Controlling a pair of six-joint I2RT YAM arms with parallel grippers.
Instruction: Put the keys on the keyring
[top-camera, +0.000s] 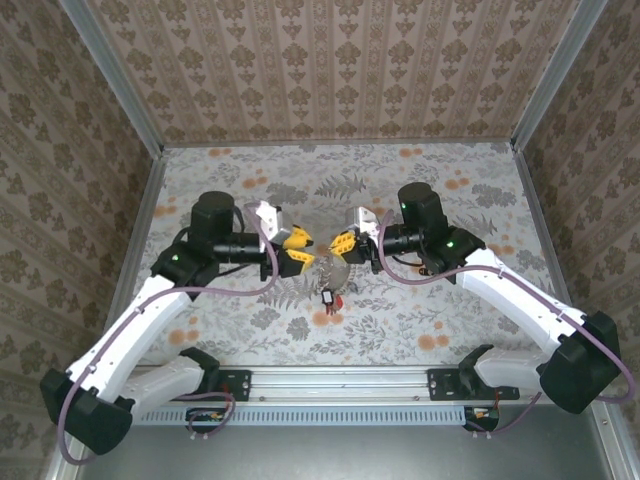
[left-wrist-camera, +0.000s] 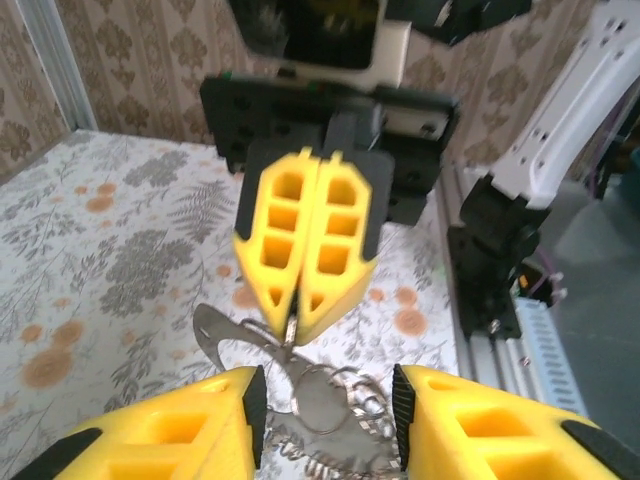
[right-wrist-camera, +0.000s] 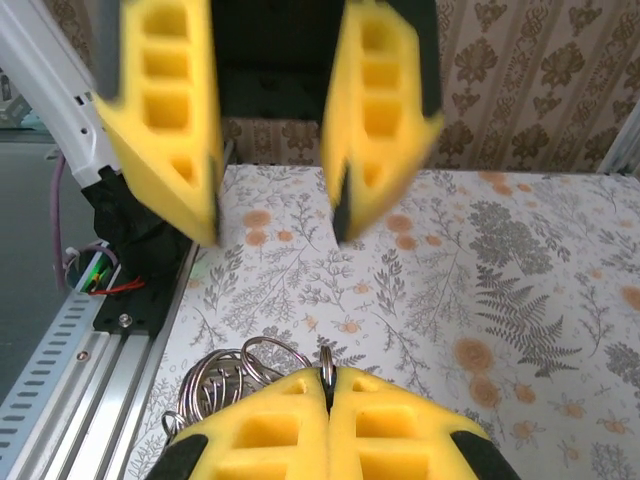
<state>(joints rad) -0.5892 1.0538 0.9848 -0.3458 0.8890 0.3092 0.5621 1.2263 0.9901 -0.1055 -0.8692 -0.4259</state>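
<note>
The right gripper (right-wrist-camera: 328, 388) has its jaws pressed fully together, with a thin strand of the keyring (top-camera: 331, 268) pinched at the tips. The left gripper (left-wrist-camera: 327, 388) faces it tip to tip. Its jaws stand apart, and its yellow fingers (left-wrist-camera: 170, 432) flank a cluster of wire coils without visibly clamping them. In the right wrist view, further coils of the keyring sit just left of the closed fingertips. In the top view, the keyring is between the two grippers, above the middle of the table (top-camera: 430, 325). The keys (top-camera: 329, 298), with red and black heads distinguishable, are at the ring's near side. Whether they rest on the floral surface cannot be told.
</note>
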